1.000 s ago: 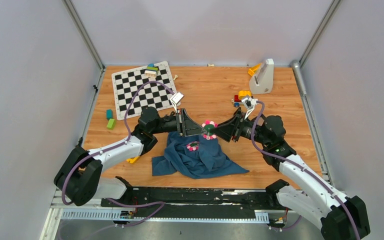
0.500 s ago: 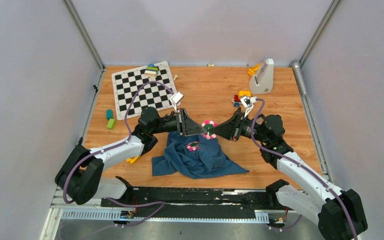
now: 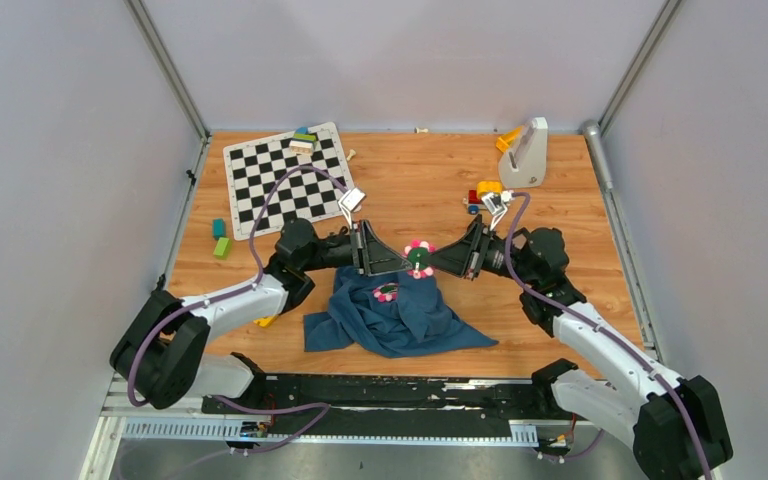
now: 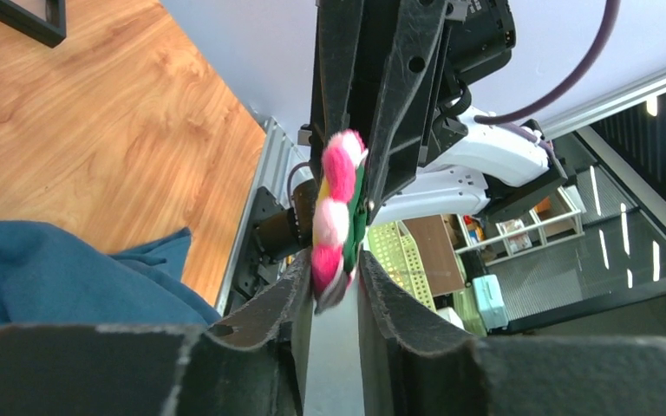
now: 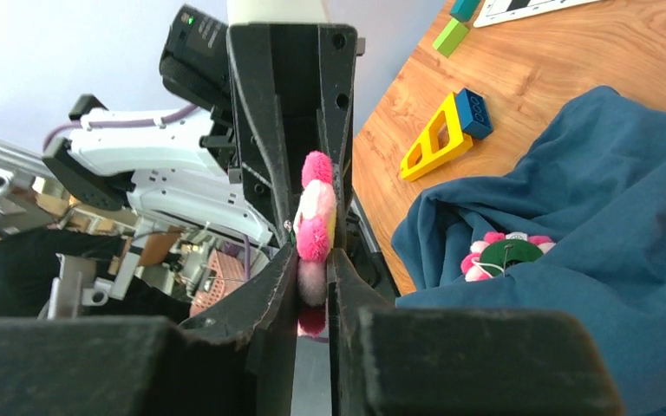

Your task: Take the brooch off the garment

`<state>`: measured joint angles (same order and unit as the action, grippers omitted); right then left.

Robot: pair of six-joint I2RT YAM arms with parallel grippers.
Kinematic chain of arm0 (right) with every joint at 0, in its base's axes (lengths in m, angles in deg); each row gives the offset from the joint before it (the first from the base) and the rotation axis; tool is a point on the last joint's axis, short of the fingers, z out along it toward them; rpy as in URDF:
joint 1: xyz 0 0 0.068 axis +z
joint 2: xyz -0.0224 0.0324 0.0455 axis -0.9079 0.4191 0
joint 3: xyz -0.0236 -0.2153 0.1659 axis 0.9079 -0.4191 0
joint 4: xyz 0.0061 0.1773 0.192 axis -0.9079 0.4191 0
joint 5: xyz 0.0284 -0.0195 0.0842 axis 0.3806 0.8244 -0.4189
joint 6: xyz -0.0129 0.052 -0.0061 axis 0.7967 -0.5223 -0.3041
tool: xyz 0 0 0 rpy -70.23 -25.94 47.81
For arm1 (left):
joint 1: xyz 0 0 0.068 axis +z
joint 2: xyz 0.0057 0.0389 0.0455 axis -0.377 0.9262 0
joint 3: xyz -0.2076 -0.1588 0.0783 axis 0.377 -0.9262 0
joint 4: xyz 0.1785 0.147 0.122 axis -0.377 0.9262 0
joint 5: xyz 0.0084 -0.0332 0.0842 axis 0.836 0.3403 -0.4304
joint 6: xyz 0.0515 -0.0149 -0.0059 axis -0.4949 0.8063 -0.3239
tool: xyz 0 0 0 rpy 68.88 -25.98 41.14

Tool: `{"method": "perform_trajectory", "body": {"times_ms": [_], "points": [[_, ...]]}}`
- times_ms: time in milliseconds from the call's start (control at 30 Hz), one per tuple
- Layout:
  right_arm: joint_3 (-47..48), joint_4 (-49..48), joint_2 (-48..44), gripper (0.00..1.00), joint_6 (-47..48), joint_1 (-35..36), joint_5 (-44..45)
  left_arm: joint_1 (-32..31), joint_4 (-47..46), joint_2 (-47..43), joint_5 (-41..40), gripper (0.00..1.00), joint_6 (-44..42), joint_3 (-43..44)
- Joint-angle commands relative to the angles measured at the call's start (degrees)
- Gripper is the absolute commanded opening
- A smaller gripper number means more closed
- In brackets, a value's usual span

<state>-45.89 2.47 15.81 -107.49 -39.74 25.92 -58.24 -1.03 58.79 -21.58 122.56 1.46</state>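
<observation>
The brooch (image 3: pixel 419 257), a pink and white flower with a dark green centre, is held edge-on in the air just above the far edge of the blue garment (image 3: pixel 400 315). My left gripper (image 3: pixel 406 262) and right gripper (image 3: pixel 432 260) meet at it from opposite sides. In the left wrist view the brooch (image 4: pixel 336 221) has its lower end between my fingers, the left gripper (image 4: pixel 329 260) opening around it. In the right wrist view my right gripper (image 5: pixel 315 256) pinches the brooch (image 5: pixel 316 217). The garment (image 4: pixel 52 269) lies apart below.
A smaller pink and green piece (image 3: pixel 386 292) sits on the garment and also shows in the right wrist view (image 5: pixel 503 254). A chessboard (image 3: pixel 288 175) lies far left, green blocks (image 3: pixel 220 240) at the left, a yellow block (image 5: pixel 438 139) by the garment, a toy car (image 3: pixel 480 195) and white stand (image 3: pixel 528 152) far right.
The right gripper has turned slightly and closed on the brooch. The brooch and the left gripper have hardly moved.
</observation>
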Motion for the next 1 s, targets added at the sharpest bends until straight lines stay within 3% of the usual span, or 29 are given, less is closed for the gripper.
{"method": "perform_trajectory", "body": {"times_ms": [0, 100, 267, 333, 433, 500, 700, 967], "points": [[-1.4, -2.9, 0.1, 0.00, -9.7, -2.2, -0.1, 0.9, -3.5, -2.6, -0.1, 0.37, 0.0, -1.7], [-2.6, -5.1, 0.4, 0.00, -15.7, -3.2, 0.0, 1.3, -4.3, -4.3, -0.1, 0.51, -0.4, -3.4], [-3.3, -8.8, 2.8, 0.00, -21.0, -3.4, -1.2, 1.1, -1.7, -6.8, -0.4, 0.96, -5.0, -4.1], [-3.4, -10.0, 3.8, 0.00, -22.3, -3.4, -1.8, 0.2, 4.8, -8.4, -2.0, 0.99, -10.3, -2.4], [-3.2, -11.3, 5.3, 0.00, -24.3, -3.4, -2.9, -2.8, 21.7, -12.1, -10.0, 1.00, -24.3, 0.8], [-3.1, -12.0, 6.1, 0.00, -25.9, -3.4, -3.5, -4.5, 25.2, -14.5, -14.4, 1.00, -30.6, 1.2], [-2.7, -13.7, 7.5, 0.00, -27.6, -3.3, -4.8, -5.1, 19.4, -19.1, -19.1, 1.00, -34.1, -2.8], [-1.8, -12.0, 8.0, 0.00, -26.6, -3.0, -4.4, -6.5, 21.2, -14.9, -18.8, 1.00, -34.5, 0.7]]}}
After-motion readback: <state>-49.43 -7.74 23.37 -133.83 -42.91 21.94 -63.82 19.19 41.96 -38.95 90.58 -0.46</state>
